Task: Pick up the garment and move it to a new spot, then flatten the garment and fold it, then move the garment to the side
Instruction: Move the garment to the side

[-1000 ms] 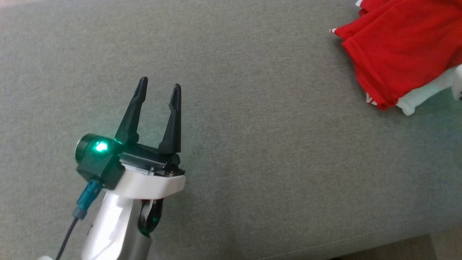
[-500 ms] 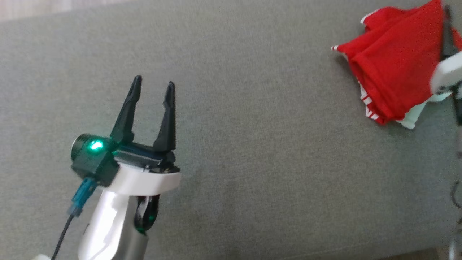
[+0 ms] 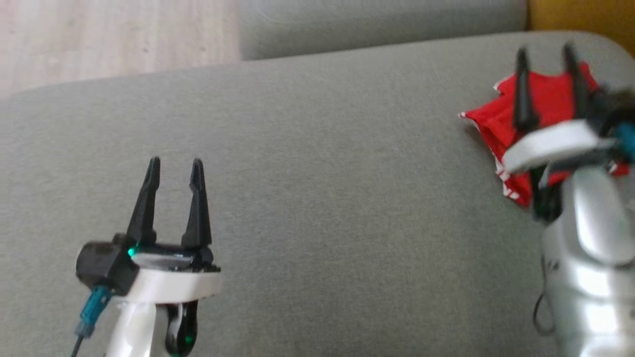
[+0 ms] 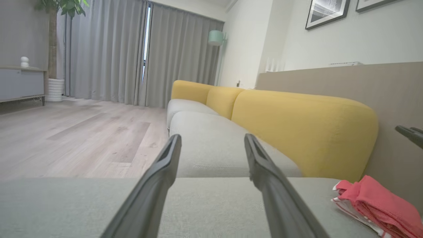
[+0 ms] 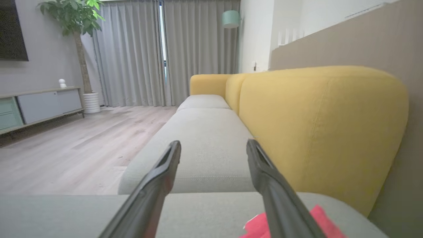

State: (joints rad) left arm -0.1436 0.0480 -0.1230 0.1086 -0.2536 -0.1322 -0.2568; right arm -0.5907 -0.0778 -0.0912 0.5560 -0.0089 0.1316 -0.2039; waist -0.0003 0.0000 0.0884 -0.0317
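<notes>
Since the red garment (image 3: 490,128) lies folded at right of frame, the move-aside step looks done.
Left gripper (image 3: 176,162), right gripper (image 3: 544,50): jaws open, empty; next, pull clear.

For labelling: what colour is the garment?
The garment is red with white trim, best in left wrist view.

Grey sofa seat (image 3: 322,173), yellow backrests (image 5: 314,125) — wooden floor (image 4: 82,132), grey curtains (image 5: 132,49)

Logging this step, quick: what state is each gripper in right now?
Left gripper: open, holding nothing.
Right gripper: open, holding nothing, poised over the red garment.
</notes>
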